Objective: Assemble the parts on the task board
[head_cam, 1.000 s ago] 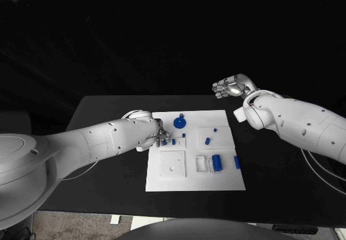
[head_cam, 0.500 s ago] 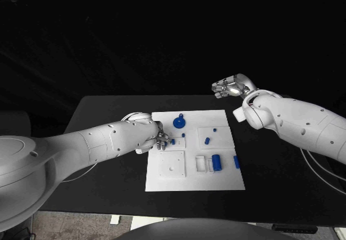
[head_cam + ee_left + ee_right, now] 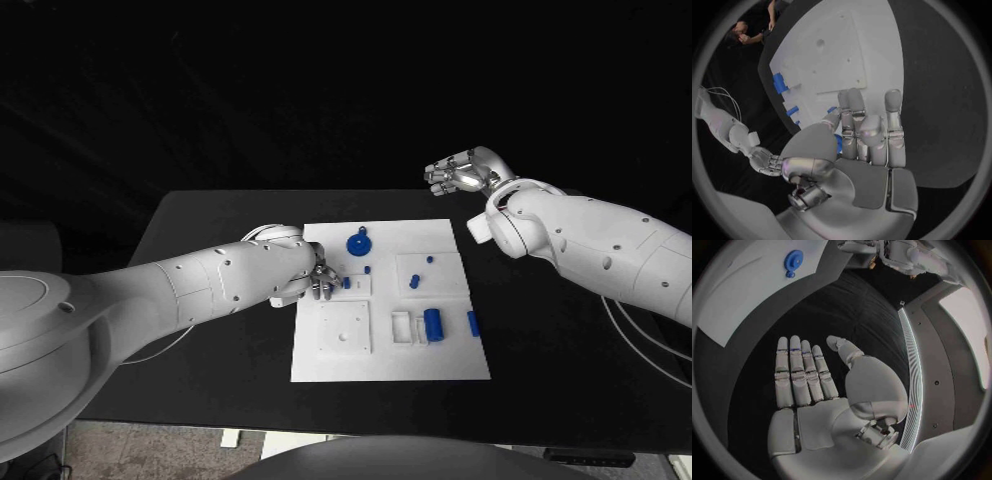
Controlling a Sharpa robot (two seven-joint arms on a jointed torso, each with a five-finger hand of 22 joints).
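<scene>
Left robot hand [image 3: 306, 272] pinches a small blue part [image 3: 837, 144] over the task board [image 3: 389, 355], seating it next; right robot hand [image 3: 464, 172] hovers open, empty.

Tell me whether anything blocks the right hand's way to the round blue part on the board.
Nothing visible does. The right hand hangs open beyond the table's far edge; only bare table and board lie between it and the round blue part.
</scene>
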